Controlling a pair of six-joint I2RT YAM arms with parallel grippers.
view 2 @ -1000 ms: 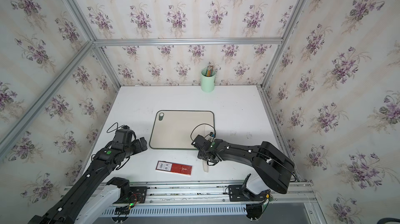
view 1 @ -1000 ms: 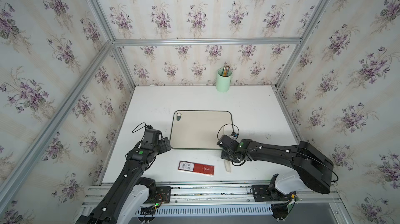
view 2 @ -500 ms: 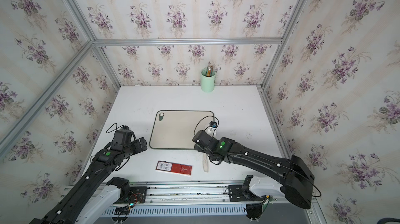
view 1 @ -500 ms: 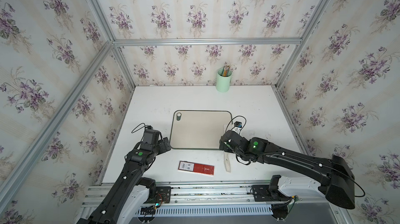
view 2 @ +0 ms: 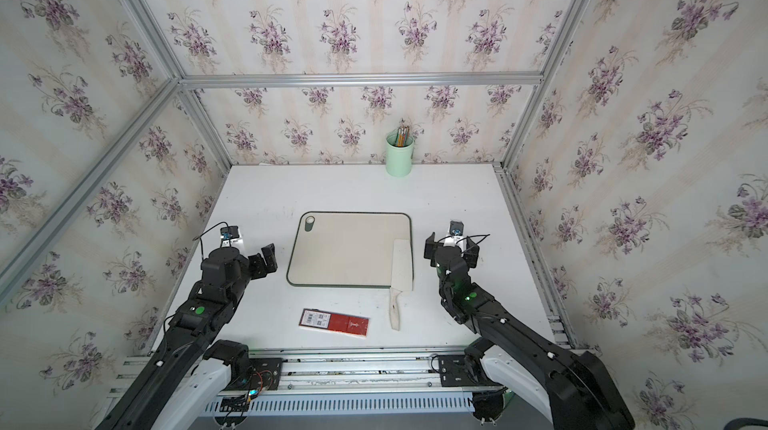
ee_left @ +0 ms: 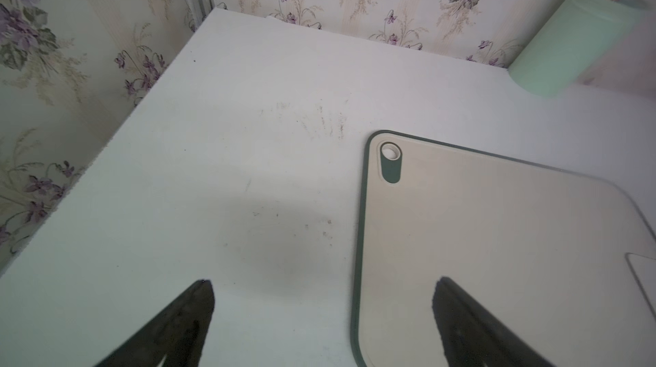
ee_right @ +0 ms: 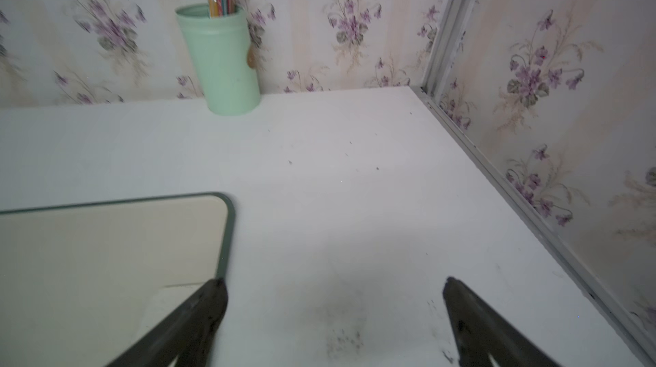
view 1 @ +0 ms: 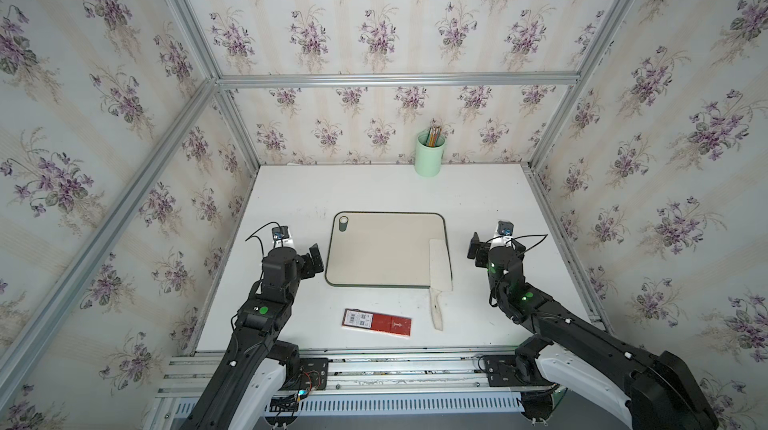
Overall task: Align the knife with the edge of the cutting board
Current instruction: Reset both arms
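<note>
Plainly counted in both top views: one knife (view 1: 440, 265) (view 2: 401, 265), one cutting board (view 1: 374, 249) (view 2: 343, 249), one red box (view 1: 377, 322) (view 2: 335, 322), one green cup (view 1: 429, 156) (view 2: 399, 156) holding a bunch of pencils (view 1: 434, 134), and two arms on a white table (view 1: 374, 186). The board lies flat at the centre of the frame, its oval hole at its upper left corner. The knife rests along the board's right side, roughly parallel to it: the broad white blade lies on the board's lower right part and overlaps the green rim, while the cream handle sticks out past the lower edge onto the table, pointing toward the bottom of the frame. The red box lies flat below the board, just left of the handle and not touching it. The cup stands at the upper centre of the frame, against the back wall and well apart from the rest. The right gripper (ee_right: 333, 283) (view 2: 451, 245) hangs right of the board, clear of the knife, jaws spread wide with only bare table between them. The left gripper (ee_left: 323, 285) sits left of the board, jaws likewise apart and holding nothing; in its wrist view one finger (ee_left: 461, 319) overlaps the board's surface.
</note>
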